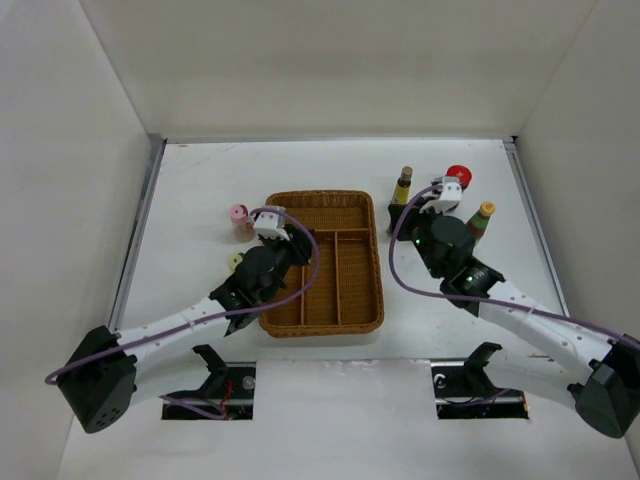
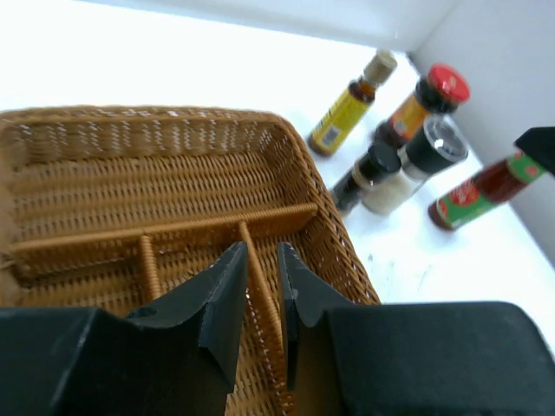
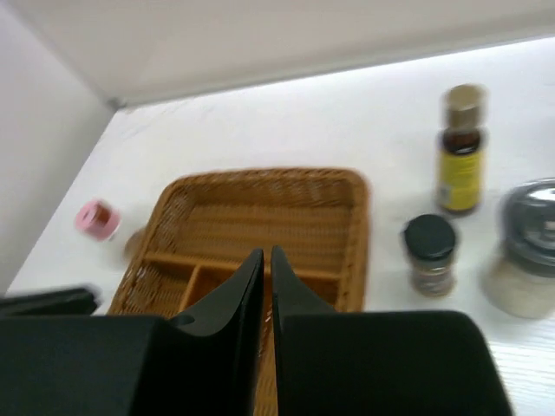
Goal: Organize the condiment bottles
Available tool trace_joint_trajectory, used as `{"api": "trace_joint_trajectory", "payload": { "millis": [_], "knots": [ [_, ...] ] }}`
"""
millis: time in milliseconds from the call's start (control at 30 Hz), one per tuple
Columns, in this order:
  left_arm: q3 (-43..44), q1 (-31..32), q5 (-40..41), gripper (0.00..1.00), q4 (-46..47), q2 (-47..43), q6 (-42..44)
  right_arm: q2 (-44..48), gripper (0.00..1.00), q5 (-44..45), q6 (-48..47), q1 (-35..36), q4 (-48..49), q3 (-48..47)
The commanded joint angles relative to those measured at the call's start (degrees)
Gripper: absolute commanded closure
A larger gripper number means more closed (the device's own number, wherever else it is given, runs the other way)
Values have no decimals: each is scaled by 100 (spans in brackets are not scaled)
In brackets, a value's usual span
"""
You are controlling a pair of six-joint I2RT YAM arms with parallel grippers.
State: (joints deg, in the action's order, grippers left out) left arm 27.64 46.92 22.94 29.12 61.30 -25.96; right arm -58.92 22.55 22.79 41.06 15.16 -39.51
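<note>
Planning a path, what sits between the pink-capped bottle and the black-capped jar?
The wicker tray sits between the pink-capped bottle and black-capped jar, seen in the right wrist view.

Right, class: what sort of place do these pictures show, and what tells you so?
Probably a robotics test cell, not a kitchen: plain white walls boxing in a white table, two white-and-black robot arms bolted at its near edge, and a brown wicker divided tray with condiment bottles standing beside it.

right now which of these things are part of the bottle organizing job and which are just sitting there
Job:
pink-capped bottle, pale-capped bottle, yellow-label bottle, red-lidded jar, black-capped jar, grey-lidded jar, green-red bottle

Not bottles:
wicker tray, likely their destination
</note>
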Motion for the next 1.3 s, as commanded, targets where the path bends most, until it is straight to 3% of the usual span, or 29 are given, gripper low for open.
{"api": "trace_joint_trajectory", "payload": {
  "millis": [0, 133, 300, 533, 867, 1267],
  "knots": [
    [-293, -64, 184, 81, 787, -486, -15, 179, 87, 619, 94, -426, -714, -364],
    [-540, -91, 325, 72, 1086, -601, -50, -23, 73, 882, 341, -989, -1365, -540],
    [-654, -64, 246, 64, 1341, -408, -138, -480, 37, 1445, 279, -1227, -1840, -725],
    [-769, -99, 237, 49, 1491, -399, -261, -1183, 17, 1270, 261, -1473, -1911, -971],
    [-848, -135, 211, 46, 1596, -443, -270, -2264, 13, 849, 209, -1886, -1700, -1577],
    [-822, -143, 202, 45, 1710, -259, -270, -2555, 23, 479, 235, -2185, -1463, -1586]
  ]
}}
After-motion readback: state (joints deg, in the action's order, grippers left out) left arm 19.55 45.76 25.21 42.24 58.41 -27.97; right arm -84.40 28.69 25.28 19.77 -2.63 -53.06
